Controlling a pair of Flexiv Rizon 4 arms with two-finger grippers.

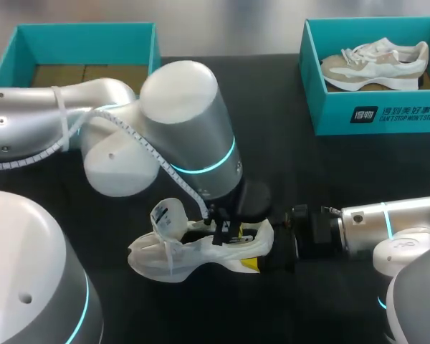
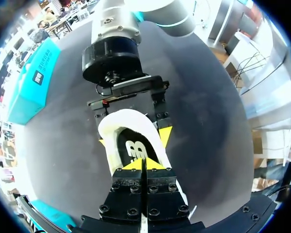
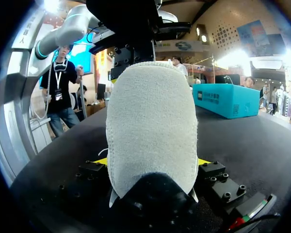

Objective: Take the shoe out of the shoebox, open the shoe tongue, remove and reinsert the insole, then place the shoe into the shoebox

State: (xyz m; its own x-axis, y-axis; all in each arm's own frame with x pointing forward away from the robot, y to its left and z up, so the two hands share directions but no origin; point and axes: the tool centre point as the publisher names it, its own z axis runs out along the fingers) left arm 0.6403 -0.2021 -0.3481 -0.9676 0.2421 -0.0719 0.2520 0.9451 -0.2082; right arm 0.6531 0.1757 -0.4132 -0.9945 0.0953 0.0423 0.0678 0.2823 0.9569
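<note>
Black cloth covers the table (image 1: 308, 179). The left arm (image 1: 186, 129), silver with a lit cyan ring, bends in over the middle, and the right arm (image 1: 394, 222) lies low along the near right. The head view takes in both teal cardboard shoeboxes at the far edge. The left shoebox (image 1: 86, 30) shows a brown floor, and the right shoebox (image 1: 373, 115) holds a beige-and-white sneaker (image 1: 376, 64) on its side.

The white shoe (image 1: 193, 251) lies on the table between the arms, well apart from both boxes, with its tongue (image 1: 168, 215) standing up. The right wrist view alone shows its heel (image 3: 153, 126) as nappy, suede-like fabric, rounded at the top. There the right gripper (image 3: 151, 161) pinches the heel, one yellow tip on each side.

The left wrist view looks into the shoe's mouth, where a black insole (image 2: 136, 145) with a white mark lies. The left gripper (image 2: 143, 164) hangs over it with its fingers pressed together, only a thin seam between them. I cannot tell whether anything is caught there.
</note>
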